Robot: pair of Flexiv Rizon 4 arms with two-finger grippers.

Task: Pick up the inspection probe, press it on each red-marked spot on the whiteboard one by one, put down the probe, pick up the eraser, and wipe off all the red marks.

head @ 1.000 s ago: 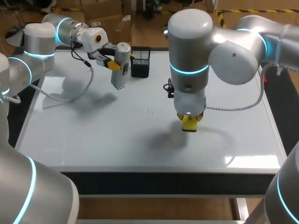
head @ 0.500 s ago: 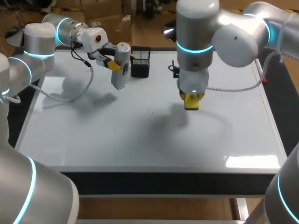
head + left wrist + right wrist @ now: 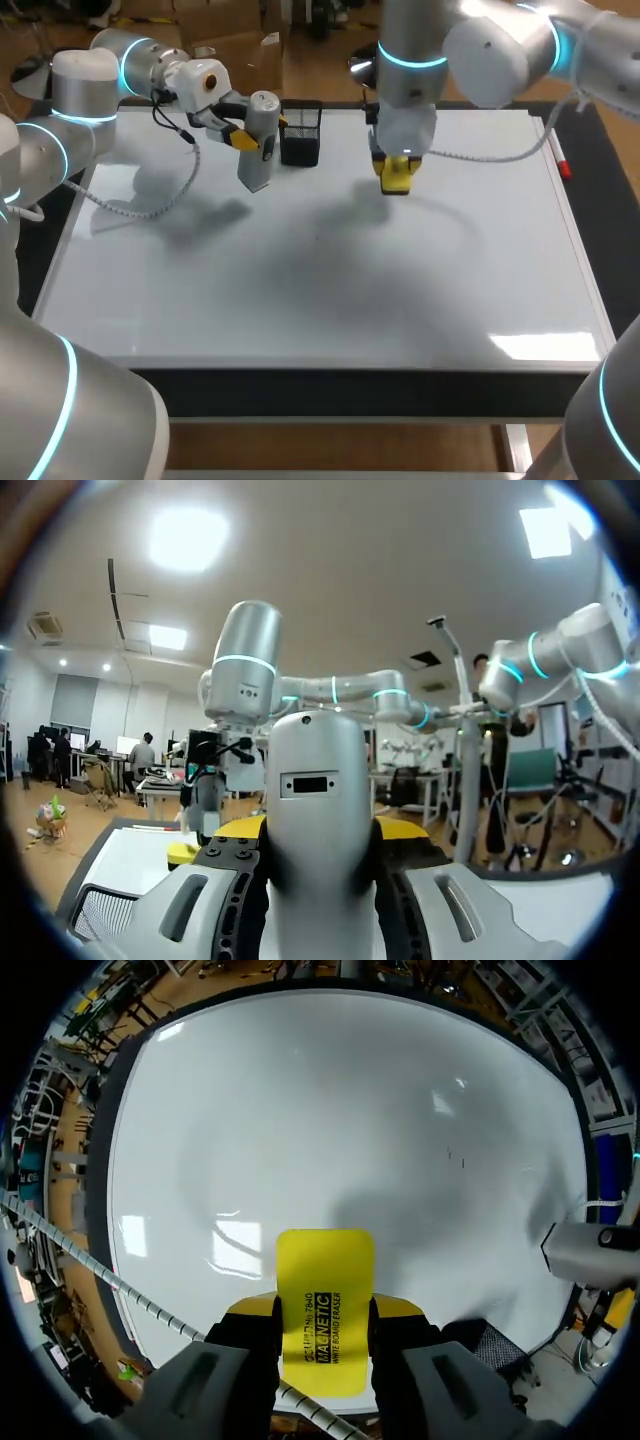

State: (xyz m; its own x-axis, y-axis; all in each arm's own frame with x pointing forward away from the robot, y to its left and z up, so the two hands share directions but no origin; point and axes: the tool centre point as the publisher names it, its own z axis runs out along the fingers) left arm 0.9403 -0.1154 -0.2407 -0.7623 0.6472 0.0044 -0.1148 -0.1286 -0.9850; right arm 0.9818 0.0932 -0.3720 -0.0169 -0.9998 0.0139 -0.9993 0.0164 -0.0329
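Observation:
My left gripper [image 3: 240, 137] is shut on the grey inspection probe [image 3: 260, 140] and holds it upright over the whiteboard's [image 3: 300, 300] back left. In the left wrist view the probe [image 3: 320, 820] stands between the yellow tips of that gripper [image 3: 320, 832]. My right gripper [image 3: 396, 172] is shut on the yellow eraser [image 3: 397, 180], a little above the board's back middle. The right wrist view shows the eraser [image 3: 323, 1305] clamped in the gripper [image 3: 323, 1312] and pointing down at the board [image 3: 330, 1110]. No red marks show on the board, only a faint dark speck [image 3: 320, 238].
A black mesh holder [image 3: 301, 133] stands at the back, right beside the probe. A red marker [image 3: 564, 168] lies off the board's right edge. The probe [image 3: 590, 1250] and the holder [image 3: 500, 1345] also show beside the right gripper.
My right arm has carried the eraser from the board's middle toward its back edge. The left arm and the probe have kept still.

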